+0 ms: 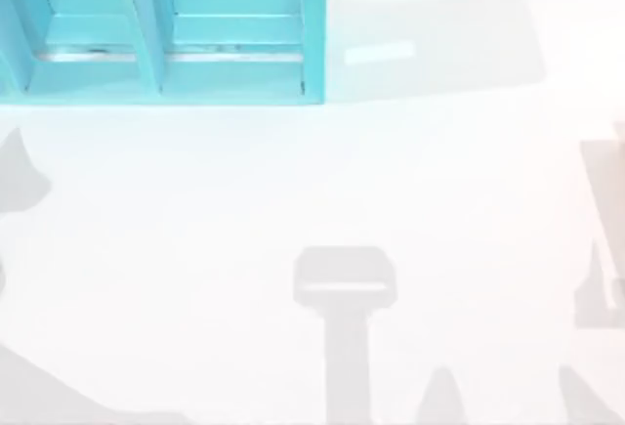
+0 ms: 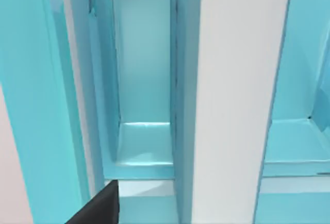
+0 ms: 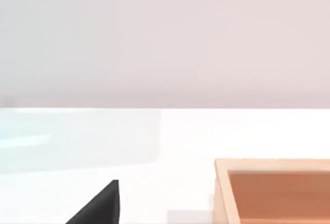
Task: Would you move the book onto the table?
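Whether the jaws of either gripper stand wide or narrow cannot be told: each wrist view catches just one dark fingertip. The left gripper's fingertip (image 2: 100, 207) sits close before the turquoise shelf unit (image 2: 144, 105), pointing toward a narrow compartment with a tall white panel (image 2: 237, 95) just beside it; whether that panel is the book's page edge cannot be told. In the top view the shelf unit (image 1: 161, 29) stands at the far left of the white table (image 1: 391, 181). The right gripper's fingertip (image 3: 100, 206) hangs above the table (image 3: 180, 136), with an orange-brown open box (image 3: 273, 190) near it.
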Action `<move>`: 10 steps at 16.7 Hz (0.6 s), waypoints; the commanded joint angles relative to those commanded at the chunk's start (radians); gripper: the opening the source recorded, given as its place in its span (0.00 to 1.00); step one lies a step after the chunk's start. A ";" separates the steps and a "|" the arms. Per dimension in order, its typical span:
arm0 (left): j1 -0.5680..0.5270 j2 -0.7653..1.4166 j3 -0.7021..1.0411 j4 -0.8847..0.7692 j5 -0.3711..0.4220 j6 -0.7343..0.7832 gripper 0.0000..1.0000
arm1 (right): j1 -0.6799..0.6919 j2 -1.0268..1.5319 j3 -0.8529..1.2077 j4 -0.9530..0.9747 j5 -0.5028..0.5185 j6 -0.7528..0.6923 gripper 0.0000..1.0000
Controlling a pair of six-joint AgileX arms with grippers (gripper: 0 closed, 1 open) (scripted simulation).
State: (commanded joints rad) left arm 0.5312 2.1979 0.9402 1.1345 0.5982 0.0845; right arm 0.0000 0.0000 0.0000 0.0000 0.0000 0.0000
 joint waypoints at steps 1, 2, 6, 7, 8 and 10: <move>-0.005 -0.003 -0.004 -0.003 -0.002 -0.001 1.00 | 0.000 0.000 0.000 0.000 0.000 0.000 1.00; -0.006 -0.001 -0.002 -0.003 -0.003 -0.001 1.00 | 0.000 0.000 0.000 0.000 0.000 0.000 1.00; -0.031 0.058 0.104 -0.044 -0.030 -0.004 1.00 | 0.000 0.000 0.000 0.000 0.000 0.000 1.00; -0.042 0.082 0.148 -0.062 -0.040 -0.006 1.00 | 0.000 0.000 0.000 0.000 0.000 0.000 1.00; -0.053 0.107 0.194 -0.082 -0.052 -0.009 1.00 | 0.000 0.000 0.000 0.000 0.000 0.000 1.00; -0.078 0.158 0.289 -0.123 -0.075 -0.013 1.00 | 0.000 0.000 0.000 0.000 0.000 0.000 1.00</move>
State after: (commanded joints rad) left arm 0.4531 2.3555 1.2296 1.0111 0.5227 0.0714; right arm 0.0000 0.0000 0.0000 0.0000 0.0000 0.0000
